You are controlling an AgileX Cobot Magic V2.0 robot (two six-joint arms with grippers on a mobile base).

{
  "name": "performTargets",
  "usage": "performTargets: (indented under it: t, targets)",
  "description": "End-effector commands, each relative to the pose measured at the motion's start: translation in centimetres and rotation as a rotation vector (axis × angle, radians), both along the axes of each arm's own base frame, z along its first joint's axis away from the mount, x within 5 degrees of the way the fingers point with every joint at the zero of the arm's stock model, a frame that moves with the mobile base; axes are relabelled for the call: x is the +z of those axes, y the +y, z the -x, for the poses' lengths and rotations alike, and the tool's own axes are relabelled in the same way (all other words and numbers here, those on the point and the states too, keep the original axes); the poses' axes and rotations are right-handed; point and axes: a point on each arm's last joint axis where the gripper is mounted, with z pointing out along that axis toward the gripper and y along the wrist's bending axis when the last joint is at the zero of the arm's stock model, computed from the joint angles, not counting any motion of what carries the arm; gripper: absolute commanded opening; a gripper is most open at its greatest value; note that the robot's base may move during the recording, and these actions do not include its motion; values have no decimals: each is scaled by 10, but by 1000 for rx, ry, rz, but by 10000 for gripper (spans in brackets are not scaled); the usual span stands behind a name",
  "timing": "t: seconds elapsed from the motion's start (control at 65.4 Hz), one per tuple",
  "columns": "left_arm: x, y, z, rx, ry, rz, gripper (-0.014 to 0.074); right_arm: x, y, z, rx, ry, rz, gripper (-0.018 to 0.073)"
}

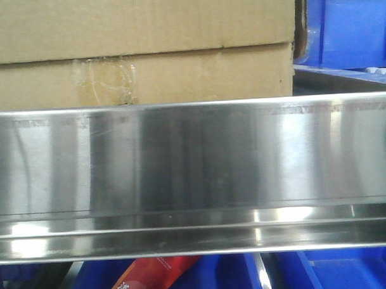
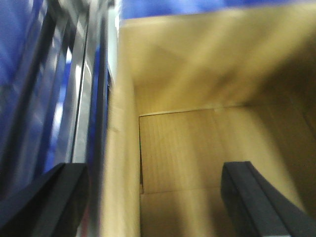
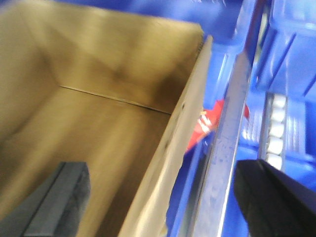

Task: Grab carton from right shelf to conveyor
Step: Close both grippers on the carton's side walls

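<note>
Place: shiny metal shelf (image 1: 194, 176).
Box: big brown cardboard carton (image 1: 140, 76), empty; prob. light, bendy.
Hold: side walls; left gripper (image 2: 153, 205), right gripper (image 3: 168, 205) open astride them.

Only the red packet (image 1: 150, 279) bears whitish characters, too small and blurred to read.

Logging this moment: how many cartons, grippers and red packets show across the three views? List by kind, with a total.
carton: 1
grippers: 2, the left gripper and the right gripper, each open astride a carton wall
red packet: 1
Total: 4
Not counted: blue bins, cut off by the frame edges.
</note>
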Motion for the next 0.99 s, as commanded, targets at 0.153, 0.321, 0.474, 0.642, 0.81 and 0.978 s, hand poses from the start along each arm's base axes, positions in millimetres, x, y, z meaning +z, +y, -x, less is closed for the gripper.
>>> performTargets:
  t: [0.153, 0.321, 0.474, 0.642, 0.81, 0.978]
  targets:
    - [-17, 11, -26, 29, 57, -29, 454, -26, 13, -30, -43, 69, 40, 475]
    - [-36, 11, -46, 46, 112, -61, 454, -44, 21, -46, -45, 117, 65, 475]
    - [-53, 8, -62, 39, 162, -75, 454, -59, 27, -57, -45, 151, 85, 475]
    - [-66, 6, -73, 38, 197, -83, 454, -70, 32, -65, -44, 178, 98, 461]
    - [-74, 4, -79, 35, 220, -82, 392, -75, 34, -68, -43, 190, 102, 172]
    - [-75, 4, -80, 35, 224, -81, 42, -75, 33, -68, -45, 188, 106, -61]
